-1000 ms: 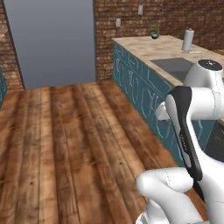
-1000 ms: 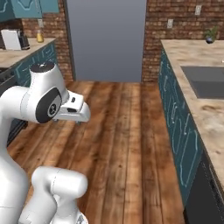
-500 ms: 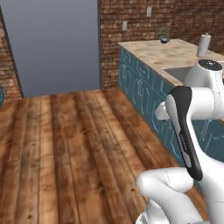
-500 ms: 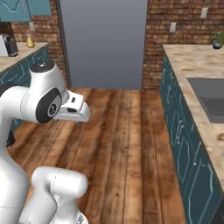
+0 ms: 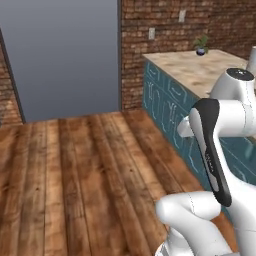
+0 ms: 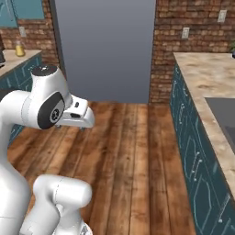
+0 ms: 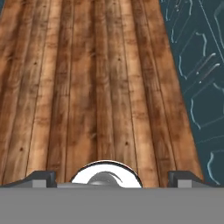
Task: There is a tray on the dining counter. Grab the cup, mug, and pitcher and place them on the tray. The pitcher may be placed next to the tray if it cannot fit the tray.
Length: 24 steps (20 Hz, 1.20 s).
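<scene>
Your end effector [image 7: 112, 177] is released: its two dark fingertips [image 7: 40, 177] stand wide apart at the bottom of the hand view, with nothing between them. Straight below and ahead of it you see the wooden floor [image 7: 96, 87], with planks running away from the tips. To one side of the end effector the teal cabinet front [image 7: 197, 65] runs along the floor. Above these cabinets lies a marble worktop [image 5: 200, 70], and at its far end stands a small potted plant [image 5: 201, 46]. Far ahead you see a grey door [image 6: 105, 46] in a brick wall [image 6: 193, 23]. You cannot see the tray, cup, mug or pitcher here.
</scene>
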Motion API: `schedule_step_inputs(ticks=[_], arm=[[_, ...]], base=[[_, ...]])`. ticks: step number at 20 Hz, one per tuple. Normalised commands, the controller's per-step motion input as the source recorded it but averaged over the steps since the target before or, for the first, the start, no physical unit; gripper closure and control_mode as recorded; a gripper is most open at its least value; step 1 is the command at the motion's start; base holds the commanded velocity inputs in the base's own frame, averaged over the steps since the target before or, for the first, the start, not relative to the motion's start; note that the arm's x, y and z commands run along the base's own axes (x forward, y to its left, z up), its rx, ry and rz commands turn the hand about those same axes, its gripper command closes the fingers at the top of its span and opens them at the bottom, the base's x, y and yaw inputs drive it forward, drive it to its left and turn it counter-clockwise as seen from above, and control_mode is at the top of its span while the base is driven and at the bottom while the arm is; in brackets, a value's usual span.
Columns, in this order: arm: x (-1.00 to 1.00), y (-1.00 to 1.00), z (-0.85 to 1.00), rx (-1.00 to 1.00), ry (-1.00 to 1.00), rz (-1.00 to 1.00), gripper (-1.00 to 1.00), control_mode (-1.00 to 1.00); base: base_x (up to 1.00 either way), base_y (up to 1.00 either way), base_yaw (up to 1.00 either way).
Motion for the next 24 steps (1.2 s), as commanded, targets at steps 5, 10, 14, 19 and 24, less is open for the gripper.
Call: schedule_step_inputs(ticks=[5,10,14,19,24], arm=[[0.00,0.00,0.00,0.00,0.00,0.00,-1.00,1.00],[0.00,0.00,0.00,0.00,0.00,0.00,-1.00,1.00],[0.00,0.00,0.00,0.00,0.00,0.00,-1.00,1.00],[0.00,0.00,0.00,0.00,0.00,0.00,-1.00,1.00],[0.00,0.00,0.00,0.00,0.00,0.00,-1.00,1.00]], base=[[1.00,0.15,0.02],[1.00,0.22,0.09],[1.00,0.22,0.16],[1.00,0.16,0.22],[1.00,0.16,0.24]])
